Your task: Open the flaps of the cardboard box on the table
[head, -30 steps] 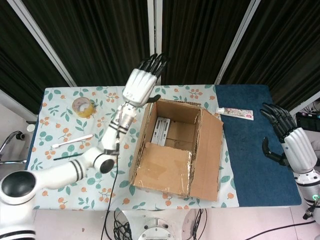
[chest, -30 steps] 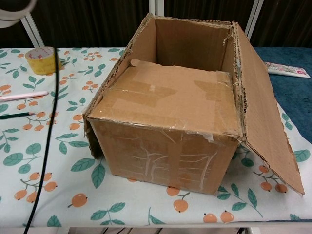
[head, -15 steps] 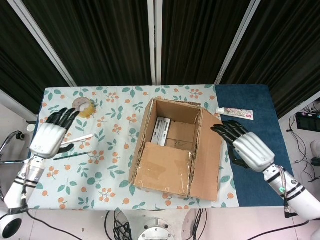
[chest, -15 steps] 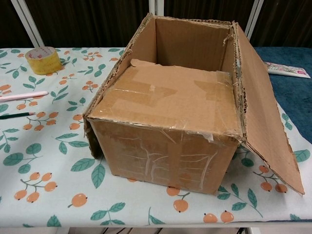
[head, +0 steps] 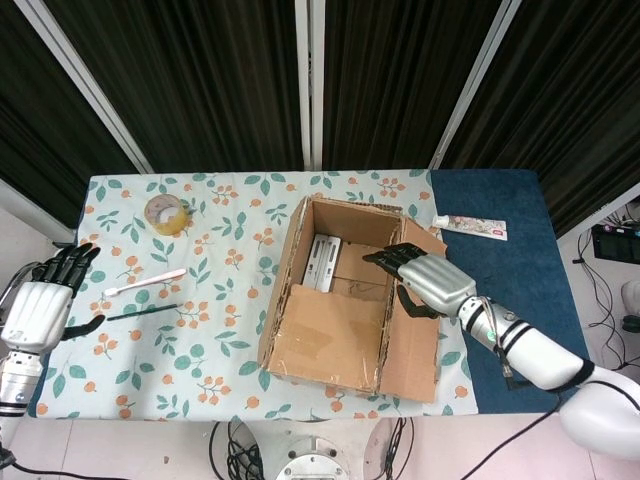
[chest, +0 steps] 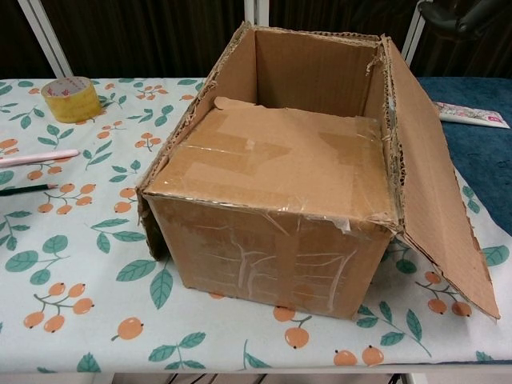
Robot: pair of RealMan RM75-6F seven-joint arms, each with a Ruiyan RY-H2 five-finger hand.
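Observation:
The cardboard box (head: 340, 300) (chest: 272, 192) stands mid-table. Its near flap (head: 325, 335) (chest: 276, 156), patched with tape, lies folded over the front half of the opening. The right flap (head: 415, 320) (chest: 432, 184) hangs outward and down. The left and far walls stand upright. My right hand (head: 425, 280) (chest: 460, 14) hovers over the box's right wall, fingers apart and pointing left over the opening, holding nothing. My left hand (head: 40, 305) is off the table's left edge, fingers spread and empty; the chest view does not show it.
A white item (head: 322, 262) lies inside the box. On the floral cloth to the left are a tape roll (head: 165, 213) (chest: 72, 98), a white toothbrush (head: 145, 283) (chest: 36, 157) and a pencil (head: 140, 313). A tube (head: 470, 227) (chest: 472, 116) lies on the blue mat (head: 520, 300).
My right hand has swept left from the blue mat to above the box's right wall. My left hand has pulled back from the box to the table's far left edge.

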